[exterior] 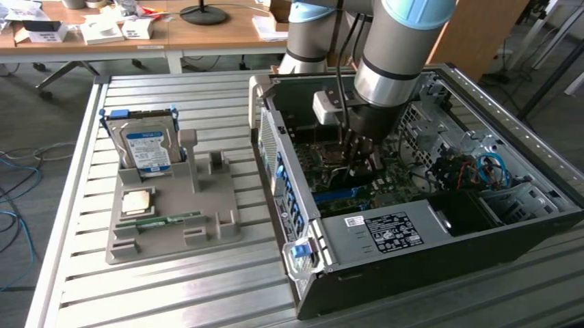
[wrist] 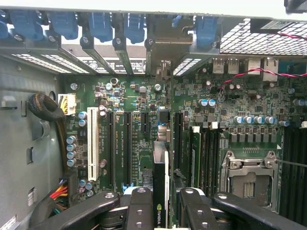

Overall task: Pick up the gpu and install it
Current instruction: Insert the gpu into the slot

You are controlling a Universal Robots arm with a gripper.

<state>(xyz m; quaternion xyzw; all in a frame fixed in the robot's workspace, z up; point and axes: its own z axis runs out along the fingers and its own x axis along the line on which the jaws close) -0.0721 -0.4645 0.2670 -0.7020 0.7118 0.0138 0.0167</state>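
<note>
Black fingers (wrist: 140,207) of gripper (wrist: 161,203) clamped on gpu (wrist: 160,179); card edge-on between them, green logo on it. Gpu upright over motherboard (wrist: 139,120) beneath gripper, among long black slots (wrist: 127,148); seated or not, cannot tell. Gripper deep inside open computer case (exterior: 438,232). Hard drive (exterior: 146,149) stands in grey tray (exterior: 174,239), well apart from gripper, outside case.
</note>
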